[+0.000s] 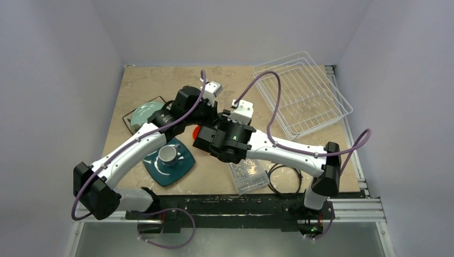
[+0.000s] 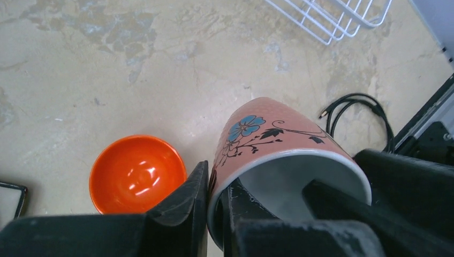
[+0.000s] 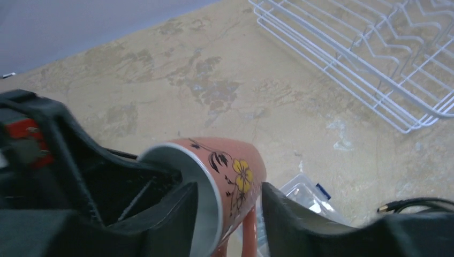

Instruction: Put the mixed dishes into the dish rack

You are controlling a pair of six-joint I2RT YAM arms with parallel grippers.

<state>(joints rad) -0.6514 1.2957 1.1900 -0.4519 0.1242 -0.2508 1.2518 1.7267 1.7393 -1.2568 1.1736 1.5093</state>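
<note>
Pink cup (image 2: 267, 134) held above the table's (image 1: 150, 85) middle, rack (image 1: 302, 93) at the far right corner. Left gripper (image 2: 214, 184) clamps the rim wall; right gripper (image 3: 227, 187) jaws slightly parted astride it. Likely glazed, slick, breakable: pinch the rim.

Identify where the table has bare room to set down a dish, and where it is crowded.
Free: the far-left table strip between the back wall and the pale green plate; the far strip left of the dish rack. Crowded: the near edge, with teal plate, clear box and cable.
</note>
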